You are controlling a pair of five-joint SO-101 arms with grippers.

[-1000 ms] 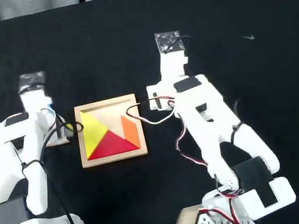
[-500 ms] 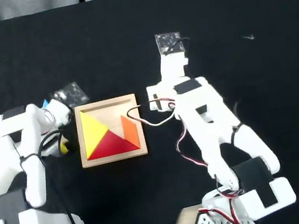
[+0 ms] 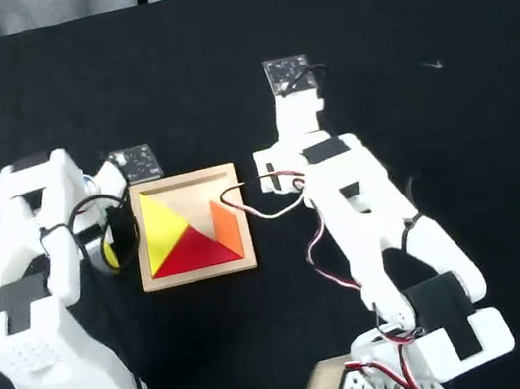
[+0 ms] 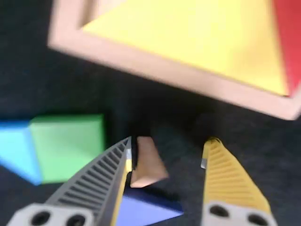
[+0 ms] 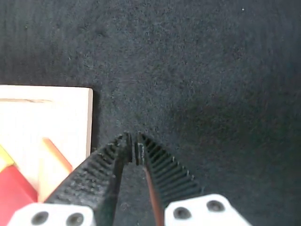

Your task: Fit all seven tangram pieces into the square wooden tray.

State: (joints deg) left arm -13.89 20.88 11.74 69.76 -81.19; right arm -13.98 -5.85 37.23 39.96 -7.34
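The square wooden tray (image 3: 199, 274) holds a yellow triangle (image 3: 161, 232), a red triangle (image 3: 197, 252) and an orange piece (image 3: 227, 224). My left gripper (image 4: 169, 143) is open just outside the tray's wall (image 4: 160, 75), over loose pieces on the cloth. A small tan piece (image 4: 146, 162) lies between its fingers, against the grey finger (image 4: 101, 176), and a blue piece (image 4: 141, 211) lies under it. A green piece (image 4: 70, 146) and a light blue piece (image 4: 14, 148) lie beside them. My right gripper (image 5: 134, 147) is shut on nothing, over bare cloth beside the tray's corner (image 5: 70, 101).
Black cloth covers the table. The left arm (image 3: 34, 254) stands left of the tray and the right arm (image 3: 363, 206) right of it, with a loose cable (image 3: 252, 206) hanging over the tray's right edge. Open cloth lies beyond and to the far right.
The left arm has swung toward the tray and turned its wrist, bringing its gripper down beside the tray's left edge. The right arm has barely moved.
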